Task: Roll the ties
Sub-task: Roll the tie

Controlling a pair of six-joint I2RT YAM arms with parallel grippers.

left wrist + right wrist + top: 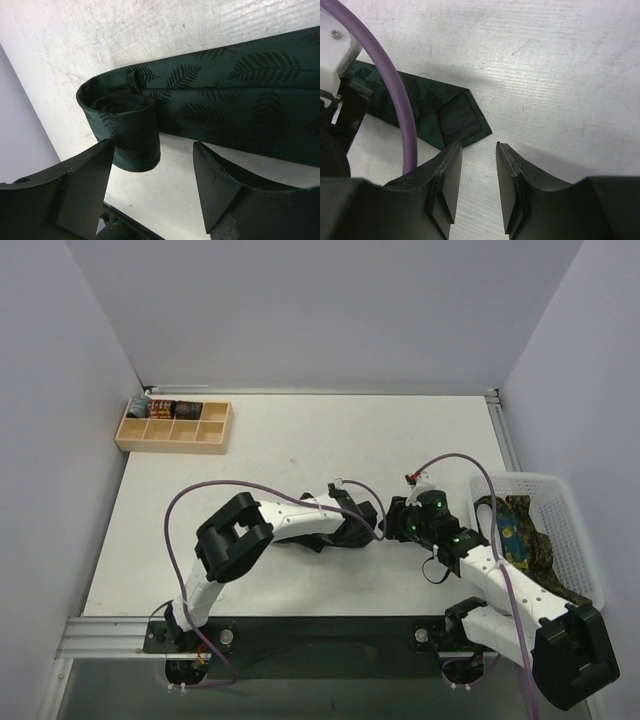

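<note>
Looking at one dark green tie point(240, 95) with a leaf print, flat on the white table point(300, 440), about mid-table toward the near edge, mostly hidden under the left arm from above.
Rolled at one end into a loose upright coil point(127, 127), only a couple of turns, with the rest of the strip running off to the right in the left wrist view.

left gripper point(152, 147): jaws wide apart, gripping nothing. Down low over the table, straddling the coil. Coil right up against one finger point(85, 190), can't tell if actually touching. Clear gap to the other finger point(220, 185).

right gripper point(476, 146): partly open with a narrow gap, bare table between the jaws, nothing held. Hovering just beside the tie's other end point(457, 117), flat on the table with a darker panel facing up at the tip.
Purple cable point(387, 80) arcing across the right wrist view in front of the tie.

Both grippers close together at mid-table, both pointing left in the top view.

Off to the right: white plastic basket point(522, 478) at the table's right edge. Inside it, a blue tie with yellow pattern point(512, 533) and a brown patterned tie point(548, 560), bunched up and unrolled.

Far left corner: wooden compartment tray point(172, 447) with a few small dark items in the back row, too small to identify
</note>
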